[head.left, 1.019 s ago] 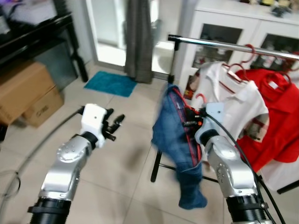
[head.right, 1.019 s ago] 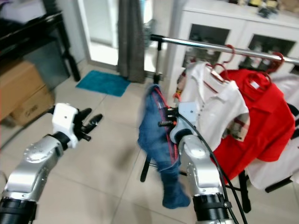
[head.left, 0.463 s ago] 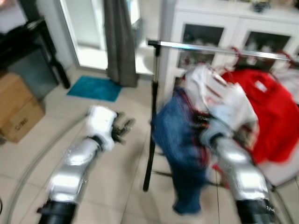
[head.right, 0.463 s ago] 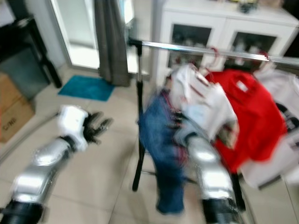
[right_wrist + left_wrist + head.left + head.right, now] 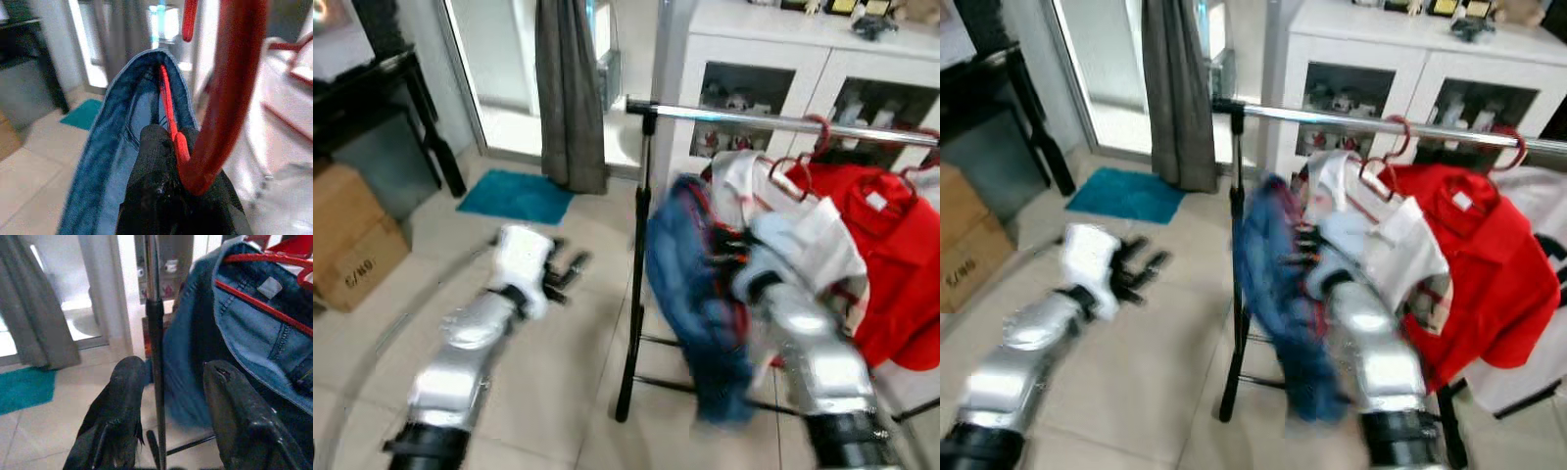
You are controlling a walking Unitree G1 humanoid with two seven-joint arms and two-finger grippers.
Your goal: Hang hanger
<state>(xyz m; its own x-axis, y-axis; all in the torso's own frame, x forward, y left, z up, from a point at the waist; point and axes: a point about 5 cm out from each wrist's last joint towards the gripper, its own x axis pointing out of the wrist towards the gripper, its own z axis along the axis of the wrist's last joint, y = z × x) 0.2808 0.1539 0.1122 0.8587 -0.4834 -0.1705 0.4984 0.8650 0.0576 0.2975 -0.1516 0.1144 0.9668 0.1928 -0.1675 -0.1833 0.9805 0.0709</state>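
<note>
Right gripper (image 5: pixel 168 147): fingers clamped on the red hanger (image 5: pixel 215 98) at the base of its hook, holding it up just beside the rack's left end, below the rail.
Red hanger: its hook rises close in front of the right wrist camera; a thin red arm runs down inside the collar of the denim garment (image 5: pixel 690 294). Whether the hook touches the rail, I cannot tell.
Denim garment: blue, draped on the hanger and hanging from the right gripper, its lower end trailing down near the rack's foot; blurred in the head views.
Left gripper (image 5: pixel 181 396): fingers spread apart with nothing between them, held out low over the tiled floor (image 5: pixel 558 382), left of the rack's post. From its wrist camera, the post and the denim sit just ahead.
Clothes rack (image 5: pixel 783 119): a silver rail on a black upright post (image 5: pixel 634 274), standing before a white glass-door cabinet (image 5: pixel 1371 69).
On the rail: a white shirt with red trim (image 5: pixel 1381 225) on a red hanger, then a red shirt (image 5: pixel 1489 264) beside it, both to the right of the denim.
Room: a grey curtain (image 5: pixel 568 88) by the doorway, a teal mat (image 5: pixel 514 196) on the floor, cardboard boxes (image 5: pixel 352 245) at the far left beside dark furniture (image 5: pixel 372 108).
</note>
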